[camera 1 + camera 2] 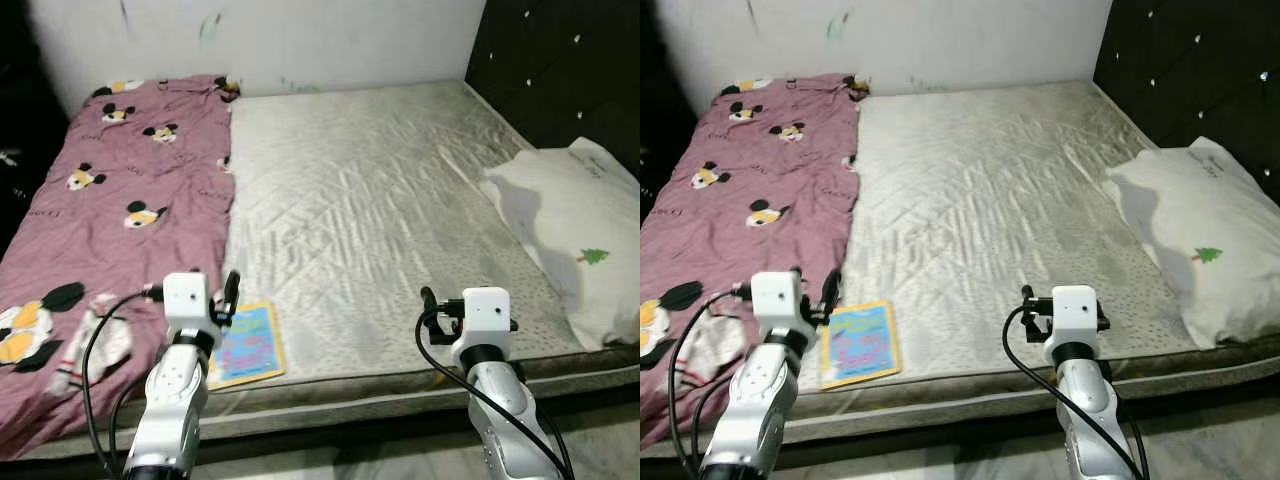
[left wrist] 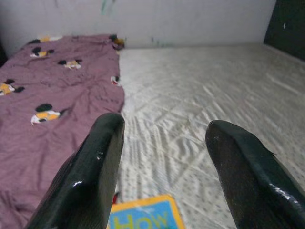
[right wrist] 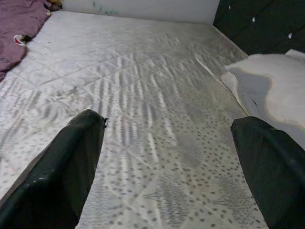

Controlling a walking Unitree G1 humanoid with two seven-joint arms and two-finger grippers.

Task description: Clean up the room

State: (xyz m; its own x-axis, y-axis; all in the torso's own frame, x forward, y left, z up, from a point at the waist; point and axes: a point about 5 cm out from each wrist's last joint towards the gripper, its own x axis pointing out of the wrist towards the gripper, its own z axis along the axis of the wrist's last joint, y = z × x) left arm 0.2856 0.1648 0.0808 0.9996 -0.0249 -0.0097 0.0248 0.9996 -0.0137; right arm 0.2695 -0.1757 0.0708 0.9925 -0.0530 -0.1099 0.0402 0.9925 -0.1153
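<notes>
Both grippers hover, fingers spread, over the front edge of a bed with a book lying on it.

The left gripper (image 2: 164, 162) is open and empty just above the colourful book (image 1: 246, 345), which lies flat at the mattress's (image 1: 380, 200) front edge, beside the pink cartoon-print blanket (image 1: 120, 210) covering the left side. The right gripper (image 3: 176, 167) is also open, holding nothing, over bare mattress near the front edge. A white pillow (image 1: 575, 235) rests at the right edge against the dark headboard (image 1: 560, 70).
</notes>
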